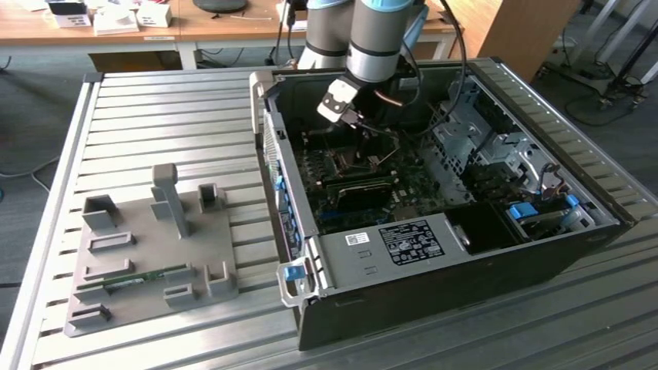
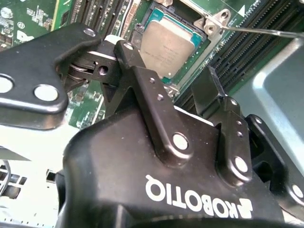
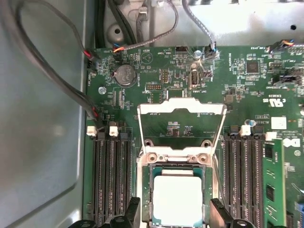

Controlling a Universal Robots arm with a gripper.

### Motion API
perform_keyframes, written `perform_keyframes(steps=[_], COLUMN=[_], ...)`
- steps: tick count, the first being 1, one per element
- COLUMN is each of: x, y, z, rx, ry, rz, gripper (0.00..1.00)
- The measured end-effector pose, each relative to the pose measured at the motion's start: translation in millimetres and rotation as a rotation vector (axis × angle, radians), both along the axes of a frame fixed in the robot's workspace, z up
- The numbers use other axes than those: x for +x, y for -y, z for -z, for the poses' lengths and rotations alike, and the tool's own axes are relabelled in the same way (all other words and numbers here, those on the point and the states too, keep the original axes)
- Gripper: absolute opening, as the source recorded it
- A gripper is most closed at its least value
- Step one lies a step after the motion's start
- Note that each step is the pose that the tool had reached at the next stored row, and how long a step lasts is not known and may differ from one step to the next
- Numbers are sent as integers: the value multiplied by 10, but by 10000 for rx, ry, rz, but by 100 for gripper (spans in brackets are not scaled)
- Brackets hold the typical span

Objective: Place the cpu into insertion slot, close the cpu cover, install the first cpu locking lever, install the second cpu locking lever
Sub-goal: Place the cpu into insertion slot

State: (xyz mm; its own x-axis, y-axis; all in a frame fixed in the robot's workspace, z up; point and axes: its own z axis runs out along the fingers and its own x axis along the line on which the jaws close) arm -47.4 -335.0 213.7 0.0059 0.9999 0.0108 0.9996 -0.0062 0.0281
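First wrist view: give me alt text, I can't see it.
The small silver-grey square cpu sits in the silver-framed insertion slot, its silvery metal cpu cover swung open over the green circuit board. Black fingers flank the chip, apart.

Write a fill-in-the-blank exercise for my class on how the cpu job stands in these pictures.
1. The insertion slot holds the ____.
2. The cpu cover is flipped ____, leaving the chip uncovered.
3. The gripper has one fingertip on either side of the socket and grips ____.
Missing words: cpu; open; nothing.
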Motion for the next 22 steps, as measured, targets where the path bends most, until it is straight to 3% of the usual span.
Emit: perform_keyframes(steps=[7,22], x=[0,0], y=[-8,-8], z=[-117,-120], rx=[-45,-56], ry=[1,1], rz=[-1,0], gripper=[67,66])
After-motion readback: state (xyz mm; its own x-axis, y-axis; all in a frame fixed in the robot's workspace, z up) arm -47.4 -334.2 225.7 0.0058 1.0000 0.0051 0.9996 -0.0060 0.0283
